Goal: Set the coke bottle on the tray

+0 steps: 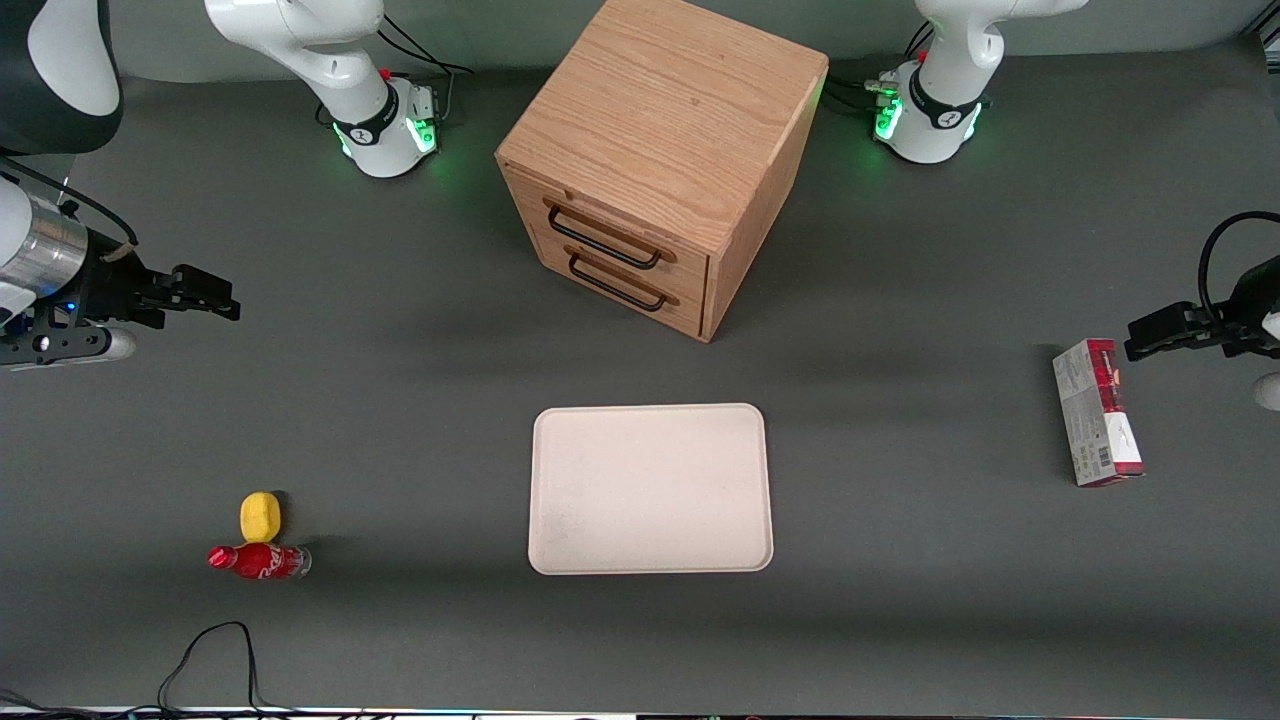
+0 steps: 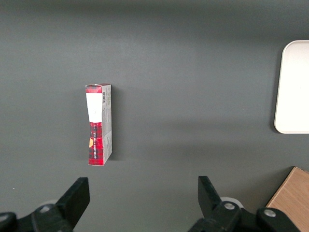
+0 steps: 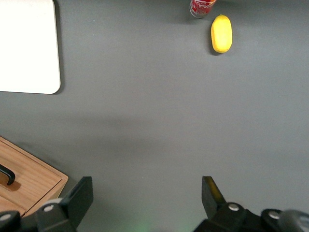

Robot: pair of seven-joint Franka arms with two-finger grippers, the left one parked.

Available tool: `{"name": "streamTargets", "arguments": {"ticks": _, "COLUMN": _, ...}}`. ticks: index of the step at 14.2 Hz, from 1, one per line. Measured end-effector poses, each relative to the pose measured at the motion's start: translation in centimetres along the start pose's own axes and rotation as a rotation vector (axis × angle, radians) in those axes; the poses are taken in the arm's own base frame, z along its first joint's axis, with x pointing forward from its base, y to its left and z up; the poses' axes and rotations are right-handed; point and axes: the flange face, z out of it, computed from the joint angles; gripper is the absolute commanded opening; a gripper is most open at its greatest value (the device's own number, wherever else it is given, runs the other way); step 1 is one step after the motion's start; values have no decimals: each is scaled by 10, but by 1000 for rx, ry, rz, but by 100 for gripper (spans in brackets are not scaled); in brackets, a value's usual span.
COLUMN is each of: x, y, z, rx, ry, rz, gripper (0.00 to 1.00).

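Note:
The coke bottle point(image 1: 259, 561) is small and red with a red cap. It lies on its side on the grey table toward the working arm's end, close to the front camera; its clear base shows in the right wrist view point(image 3: 202, 7). The cream tray point(image 1: 651, 489) lies flat at mid-table in front of the wooden cabinet; its corner shows in the right wrist view point(image 3: 29, 46). My right gripper point(image 1: 205, 295) is open and empty. It hangs above the table at the working arm's end, farther from the front camera than the bottle and well apart from it. Its fingertips point(image 3: 81, 193) frame bare table.
A yellow lemon-like object point(image 1: 260, 516) lies right beside the bottle, a little farther from the front camera. A wooden drawer cabinet point(image 1: 655, 160) with two black handles stands above the tray. A red-and-grey carton point(image 1: 1097, 412) lies toward the parked arm's end. A black cable point(image 1: 205, 650) loops at the table's near edge.

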Motion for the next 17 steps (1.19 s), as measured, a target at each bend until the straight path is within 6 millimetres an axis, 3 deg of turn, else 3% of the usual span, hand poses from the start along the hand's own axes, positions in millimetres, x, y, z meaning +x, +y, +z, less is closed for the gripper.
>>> {"name": "streamTargets", "arguments": {"ticks": 11, "x": 4, "y": 6, "z": 0, "rx": 1, "ry": -32, "rz": 9, "gripper": 100}}
{"name": "streamTargets", "arguments": {"ticks": 17, "x": 13, "y": 14, "z": -15, "rx": -7, "ry": 0, "rz": 22, "gripper": 100}}
